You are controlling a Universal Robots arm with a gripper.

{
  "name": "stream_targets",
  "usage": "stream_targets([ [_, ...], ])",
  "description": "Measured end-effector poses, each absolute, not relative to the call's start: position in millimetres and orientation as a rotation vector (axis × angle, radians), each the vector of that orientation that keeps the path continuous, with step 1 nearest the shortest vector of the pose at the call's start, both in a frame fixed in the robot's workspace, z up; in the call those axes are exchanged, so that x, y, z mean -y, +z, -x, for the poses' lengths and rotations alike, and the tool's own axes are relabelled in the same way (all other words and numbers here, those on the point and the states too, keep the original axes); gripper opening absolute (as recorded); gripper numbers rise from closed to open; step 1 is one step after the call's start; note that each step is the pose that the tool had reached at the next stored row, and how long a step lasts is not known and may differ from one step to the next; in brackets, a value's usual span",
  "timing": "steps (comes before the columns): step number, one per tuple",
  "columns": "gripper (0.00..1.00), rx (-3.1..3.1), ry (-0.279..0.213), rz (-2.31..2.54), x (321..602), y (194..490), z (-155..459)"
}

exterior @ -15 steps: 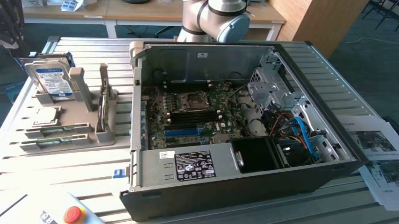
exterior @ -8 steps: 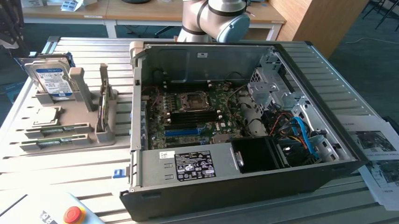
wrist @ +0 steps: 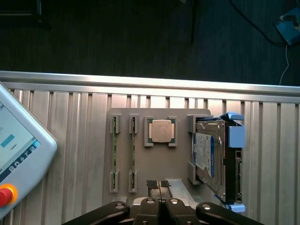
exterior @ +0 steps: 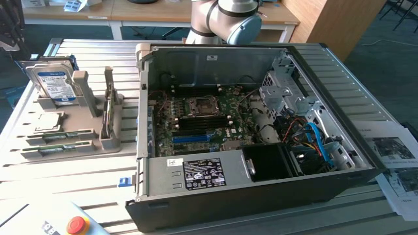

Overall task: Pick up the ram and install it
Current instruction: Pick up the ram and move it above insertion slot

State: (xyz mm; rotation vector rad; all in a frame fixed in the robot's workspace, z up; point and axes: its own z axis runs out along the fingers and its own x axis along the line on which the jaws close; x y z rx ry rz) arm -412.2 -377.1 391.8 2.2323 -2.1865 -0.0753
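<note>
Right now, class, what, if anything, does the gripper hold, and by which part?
Nothing: the gripper is shut and empty, while the ram sticks sit in their grey holder.

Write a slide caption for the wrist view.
Shut, empty gripper over a grey tray holding two ram sticks, a processor and a hard drive.
</note>
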Motion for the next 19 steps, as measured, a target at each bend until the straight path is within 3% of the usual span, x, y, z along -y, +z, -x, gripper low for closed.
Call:
stream_targets([
  [19, 0.1, 2.207, -0.076, -2.212, 377.1, 391.7, 412.2],
])
